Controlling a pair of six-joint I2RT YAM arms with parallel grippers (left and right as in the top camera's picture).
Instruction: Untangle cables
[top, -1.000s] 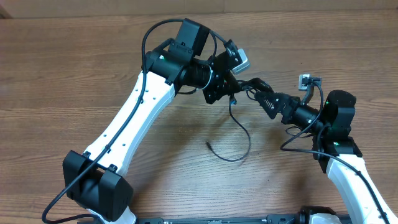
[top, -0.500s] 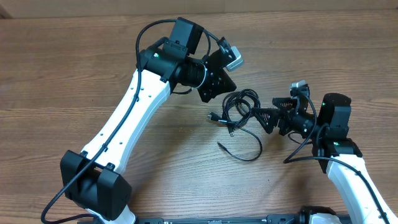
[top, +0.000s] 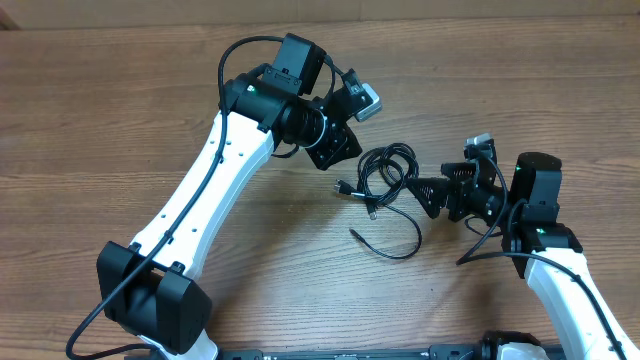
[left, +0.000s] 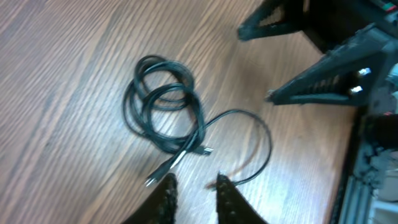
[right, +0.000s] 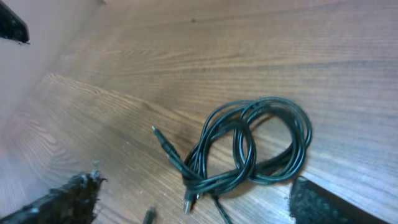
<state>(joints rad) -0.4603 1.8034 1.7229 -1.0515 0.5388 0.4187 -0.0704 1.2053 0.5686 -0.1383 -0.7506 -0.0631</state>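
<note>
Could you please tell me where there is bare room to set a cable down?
The brown wooden table is bare left of the white left arm, along its far edge, and between the thin black cables and the near edge. Crowded: between the left tool and right tool.

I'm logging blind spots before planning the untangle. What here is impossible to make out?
- Cables: how many separate cords, any view; loops overlap, and are too thin overhead.
- Right wrist view: one strand runs off the bottom edge, its end unseen.
- Overhead: the left gripper has its fingertips hidden beneath its own arm.
- Left wrist view: right gripper blurred, cut by the top and right edges.
</note>
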